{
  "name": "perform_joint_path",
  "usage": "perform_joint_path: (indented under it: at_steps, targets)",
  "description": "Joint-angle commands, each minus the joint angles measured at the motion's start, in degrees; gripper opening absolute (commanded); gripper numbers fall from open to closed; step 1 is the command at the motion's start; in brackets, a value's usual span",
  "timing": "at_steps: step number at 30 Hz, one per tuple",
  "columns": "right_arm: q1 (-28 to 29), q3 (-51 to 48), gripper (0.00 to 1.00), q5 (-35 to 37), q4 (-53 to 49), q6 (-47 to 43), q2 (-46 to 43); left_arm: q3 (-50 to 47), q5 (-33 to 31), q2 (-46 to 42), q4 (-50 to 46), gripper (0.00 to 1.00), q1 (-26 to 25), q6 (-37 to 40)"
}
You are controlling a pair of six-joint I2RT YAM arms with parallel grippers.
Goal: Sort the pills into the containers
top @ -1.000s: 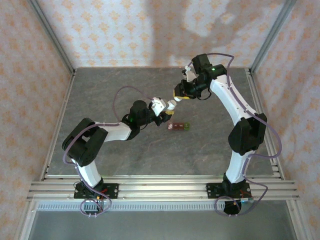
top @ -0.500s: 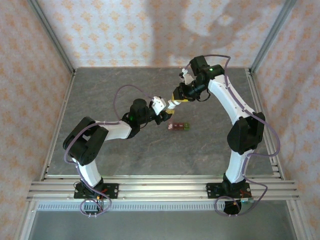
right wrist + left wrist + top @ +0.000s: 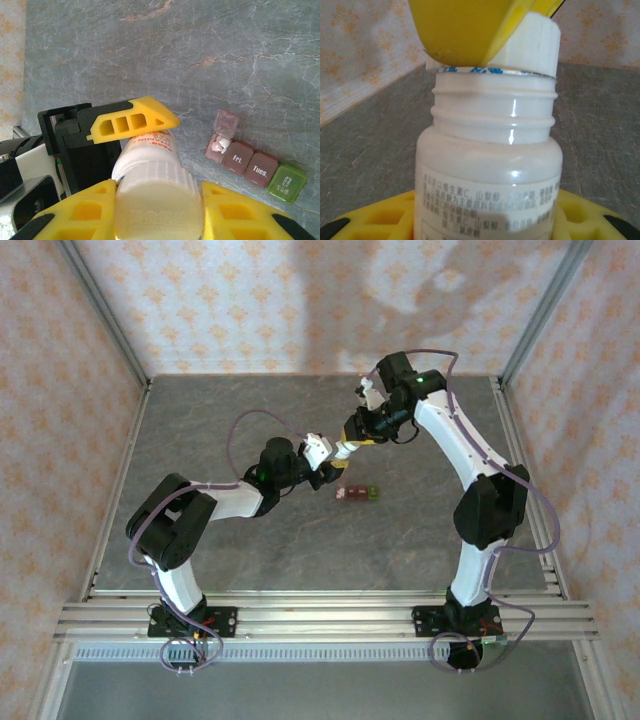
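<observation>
Logged slight shift of right gripper (image 3: 358,432) toward bench's near edge since a second ago; clamped on white cap (image 3: 156,200). Found left gripper (image 3: 337,453) gripping one bottle (image 3: 487,170). Noted containers (image 3: 250,165) mid-bench: one strip, three red-brown cubes, one green, end lid open.

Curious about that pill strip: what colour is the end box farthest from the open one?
That small square plastic box is green; right wrist view shows it best.

The bottle (image 3: 490,165) is glossy white plastic with shiny highlights, and its ribbed cap (image 3: 157,200) looks more matt. The table (image 3: 200,50) has a matt grey marbled stone look, and the containers (image 3: 255,167) are smooth tinted plastic.
</observation>
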Motion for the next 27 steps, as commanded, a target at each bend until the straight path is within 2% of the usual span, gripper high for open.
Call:
perform_joint_path:
  at_steps: [1,18,23,27]
  targets:
    - [1.8,-0.6,0.33,-2.4,-1.1,-1.2,-0.2,1.8,1.5,0.5,1.8,0.00,0.3,0.7]
    - [3.1,-1.9,0.33,-6.1,-1.2,-2.1,0.8,2.5,2.3,0.3,0.8,0.00,0.3,0.6]
    - [3.2,-2.5,0.33,-3.5,-0.6,-0.5,0.8,2.4,2.1,-0.6,0.5,0.00,0.4,0.8]
    - [3.3,-3.9,0.35,2.8,2.3,5.0,0.1,2.2,0.2,-1.5,0.0,0.00,0.4,1.0]
